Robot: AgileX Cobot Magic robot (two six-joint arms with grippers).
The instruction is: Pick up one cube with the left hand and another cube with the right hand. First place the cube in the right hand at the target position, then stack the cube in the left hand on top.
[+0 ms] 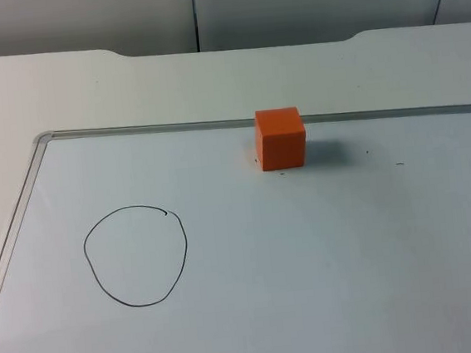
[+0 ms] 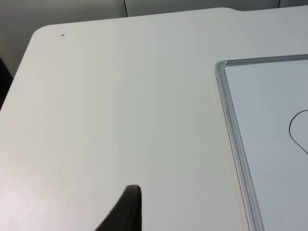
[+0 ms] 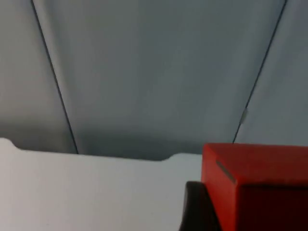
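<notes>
An orange cube (image 1: 281,138) stands on the whiteboard (image 1: 329,284), close to its far edge and right of centre. A hand-drawn black circle (image 1: 136,255) marks the board's left part. In the right wrist view a red cube (image 3: 257,185) sits tight against a black fingertip (image 3: 196,209) of my right gripper (image 3: 240,216), which is shut on it and lifted, facing the grey partition wall. My left gripper (image 2: 126,211) hovers over bare table left of the board's corner (image 2: 222,67), with nothing near it.
The whiteboard has a raised metal frame (image 1: 15,223) along its left and far sides. White table (image 1: 152,88) runs behind it up to the grey partition wall (image 1: 195,13). A stretch of the circle's line (image 2: 294,130) shows beside the left gripper.
</notes>
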